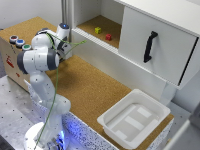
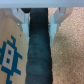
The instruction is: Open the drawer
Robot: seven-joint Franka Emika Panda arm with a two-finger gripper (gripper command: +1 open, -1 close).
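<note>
White tub (image 1: 132,119): seen nearest, at the lower right of the exterior view, set on the corner of the cork top.
Cork top (image 1: 90,85): spread across the middle of the frame, from upper left to lower right.
Arm (image 1: 42,65): mounted at the lower left, bent upward over the cork's left end.
Gripper (image 2: 40,17): shown spread in the wrist view; two pale fingers (image 2: 22,18) are seen apart, nothing is held yet, and a dark handle lies between them.
Plywood face (image 2: 10,50): seen beside that dark handle with a blue printed mark, cork lying on the other side.
Drawer: cannot be picked out with certainty in either view; only its dark handle is made out, between the fingers. It is judged to sit in the desk's wooden body near the gripper, possibly at the plywood face.
White panel (image 1: 160,47): seen at the upper right, with a black vertical handle (image 1: 150,46).
Cubes: a yellow one (image 1: 98,30) and a red one (image 1: 108,37) lie farthest, on the open shelf.
Progress: nothing is gripped and no drawer is seen pulled out. Closing on the handle and pulling are judged to be left.
</note>
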